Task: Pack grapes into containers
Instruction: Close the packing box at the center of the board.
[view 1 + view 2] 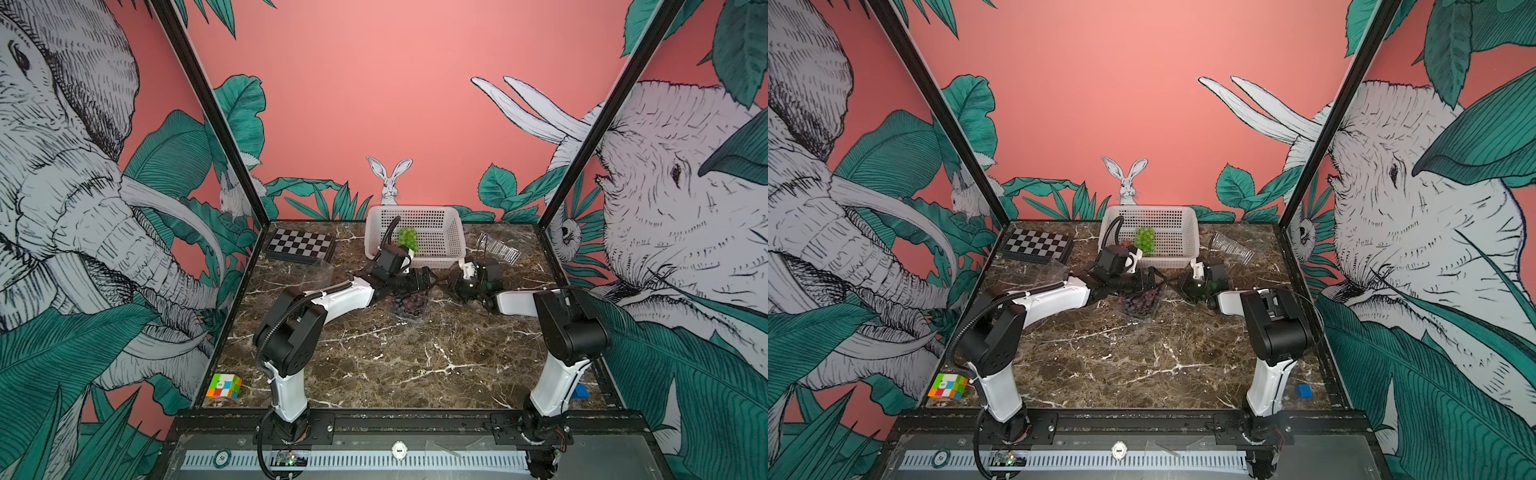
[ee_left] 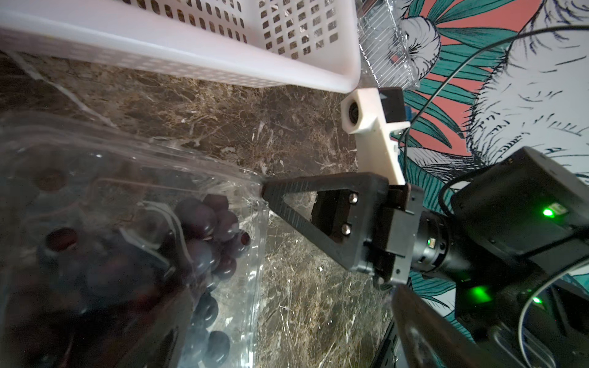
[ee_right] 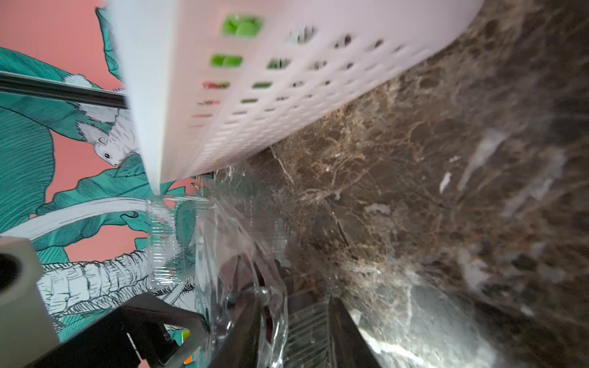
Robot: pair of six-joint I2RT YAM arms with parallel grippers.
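Marble-look tabletop (image 1: 374, 365), brown w/ white veins. Centre: clear thin-plastic punnet (image 2: 255, 255), rounded corners, holding glossy round dark purple grapes (image 2: 204, 223). L gripper (image 1: 422, 281) hangs over it, jaws spread wide, nothing clasped. R gripper (image 3: 291, 313) at its 3 o'clock side, black triangular fingers (image 2: 318, 183) either side of the rim flange; pinched or not, can't tell. 12 o'clock: white perforated basket (image 1: 440, 249) w/ green grapes (image 1: 407, 237); L wrist (image 1: 388, 262) + cable (image 1: 388, 232) block its near wall. Second punnet (image 1: 498, 248), ribbed, at 1; chessboard (image 1: 300, 245) at 11; Rubik's cube (image 1: 223, 387) at 7; blue block (image 1: 1304, 391) at 5.
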